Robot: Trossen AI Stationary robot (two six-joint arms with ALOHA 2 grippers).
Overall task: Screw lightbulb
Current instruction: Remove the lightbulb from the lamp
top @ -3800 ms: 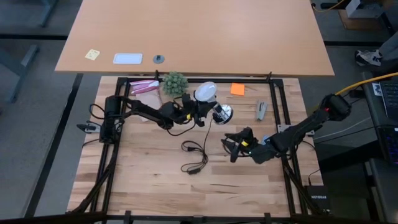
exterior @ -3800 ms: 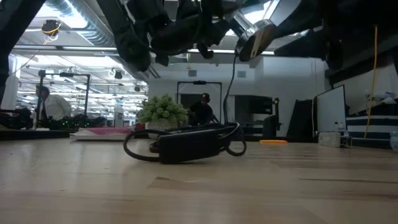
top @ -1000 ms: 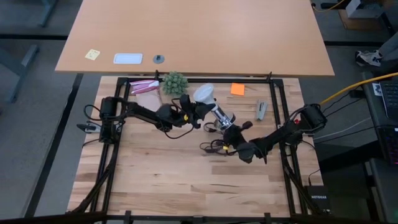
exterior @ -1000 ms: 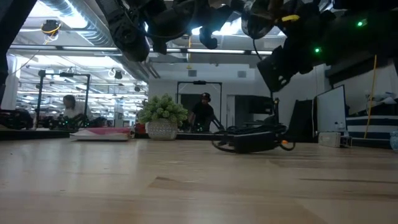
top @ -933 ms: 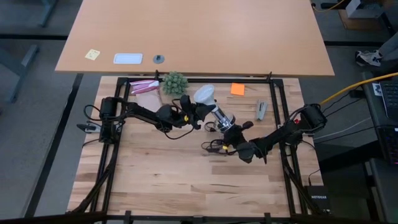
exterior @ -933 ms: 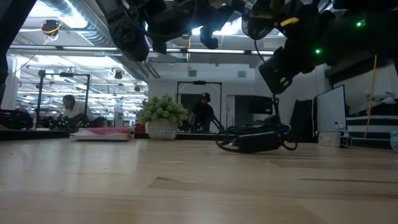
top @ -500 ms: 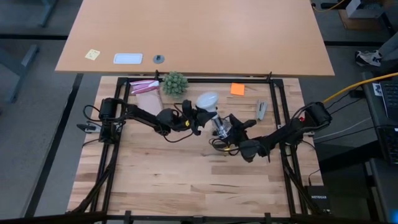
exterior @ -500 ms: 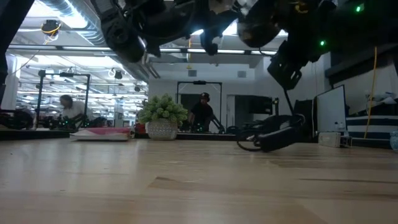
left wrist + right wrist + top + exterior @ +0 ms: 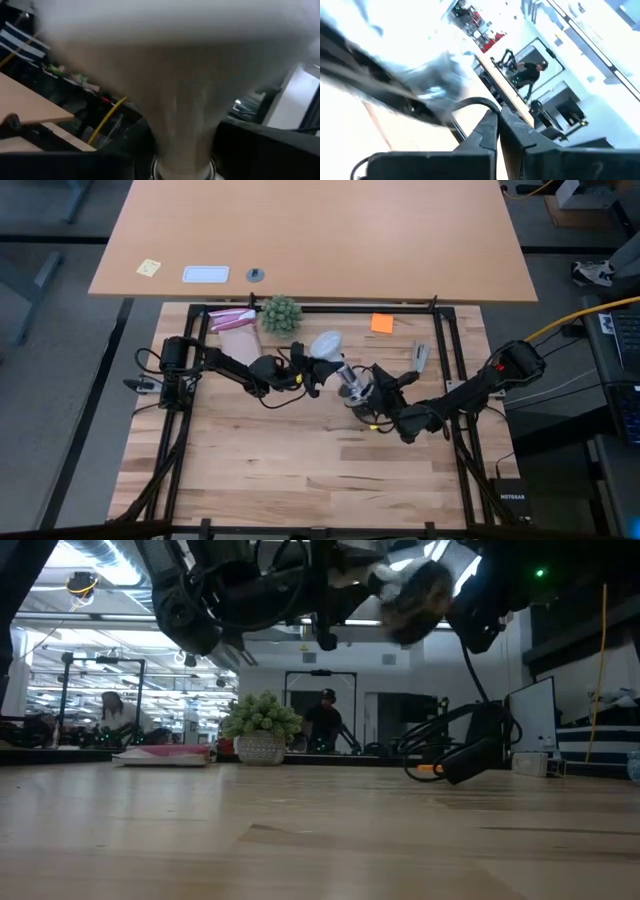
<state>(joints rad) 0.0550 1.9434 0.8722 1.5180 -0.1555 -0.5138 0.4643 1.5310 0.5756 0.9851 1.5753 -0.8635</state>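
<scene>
The white frosted lightbulb (image 9: 327, 345) hangs above the table's middle, and its cone (image 9: 175, 100) fills the left wrist view. Its narrow base meets the round silvery socket (image 9: 352, 385), seen high up in the low view (image 9: 415, 590). My left gripper (image 9: 308, 370) reaches in from the left and is shut on the bulb. My right gripper (image 9: 372, 395) sits just right of the socket, its fingers (image 9: 490, 125) shut on the black cord (image 9: 470, 104). The cord's inline switch (image 9: 470, 758) lies tilted on the wood. My left gripper holds the lightbulb by its tapering neck (image 9: 322, 363), coming level from the table's left. The bulb itself hides the fingers in the wrist view. The bulb is lifted clear and lies slanted, dome toward the far edge, base toward the socket. My right gripper pinches the black cord (image 9: 487, 106) between its two fingertips, close behind the socket, coming from the table's right. The cord droops slack from there down to the switch on the table.
A small green plant (image 9: 281, 312) and a pink packet (image 9: 232, 320) stand at the far left of the wooden top. An orange note (image 9: 381, 323) and a grey tool (image 9: 421, 357) lie at the far right. People show in the room behind.
Bulb and socket have come a little toward the near edge with my left gripper. My right gripper has closed in on the socket and drawn the cord along: its switch has slid toward the table's right and one end has tipped up.
</scene>
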